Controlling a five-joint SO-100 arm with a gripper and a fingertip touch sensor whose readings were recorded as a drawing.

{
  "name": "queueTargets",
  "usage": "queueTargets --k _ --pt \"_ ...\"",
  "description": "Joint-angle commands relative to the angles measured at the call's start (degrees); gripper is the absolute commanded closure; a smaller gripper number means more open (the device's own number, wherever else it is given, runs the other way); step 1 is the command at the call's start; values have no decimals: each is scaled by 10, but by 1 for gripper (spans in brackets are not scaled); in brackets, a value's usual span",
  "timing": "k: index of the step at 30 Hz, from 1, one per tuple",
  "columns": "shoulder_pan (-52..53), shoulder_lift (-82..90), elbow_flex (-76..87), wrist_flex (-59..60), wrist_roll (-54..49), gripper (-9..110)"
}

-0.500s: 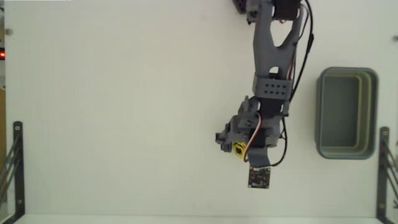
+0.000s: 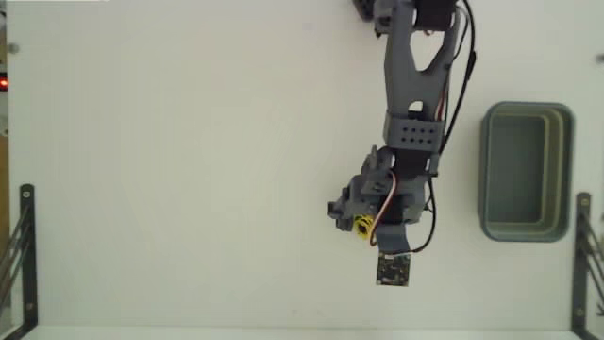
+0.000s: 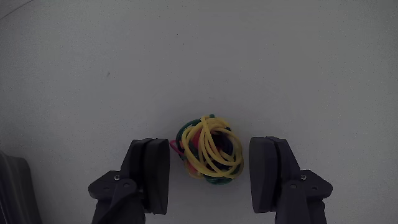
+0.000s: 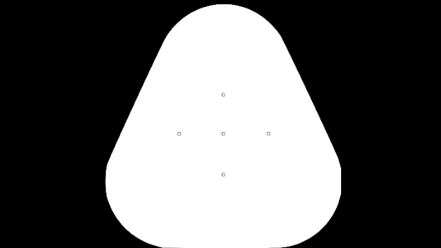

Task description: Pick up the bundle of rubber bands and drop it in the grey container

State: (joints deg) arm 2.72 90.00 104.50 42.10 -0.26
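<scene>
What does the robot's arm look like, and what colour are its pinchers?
The arm is made of grey plastic parts, one block dotted with small round holes. Black cables run along it, with thin red and white wires near the wrist. In the wrist view the gripper has two dark grey, chunky, rounded fingers.

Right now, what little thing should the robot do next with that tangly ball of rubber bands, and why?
Probably close the fingers. In the wrist view the bundle of rubber bands lies on the table between them, with a gap showing on each side, so nothing is gripped yet. Squeezing comes before any lift toward the grey container, which the fixed view shows sitting off to the right.
</scene>
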Motion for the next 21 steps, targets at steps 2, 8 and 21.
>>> queueTargets --k 2,8,21 --pt "9 19 -2 -2 3 26" --pt "9 19 -2 -2 3 28" --pt "9 19 -2 -2 3 31"
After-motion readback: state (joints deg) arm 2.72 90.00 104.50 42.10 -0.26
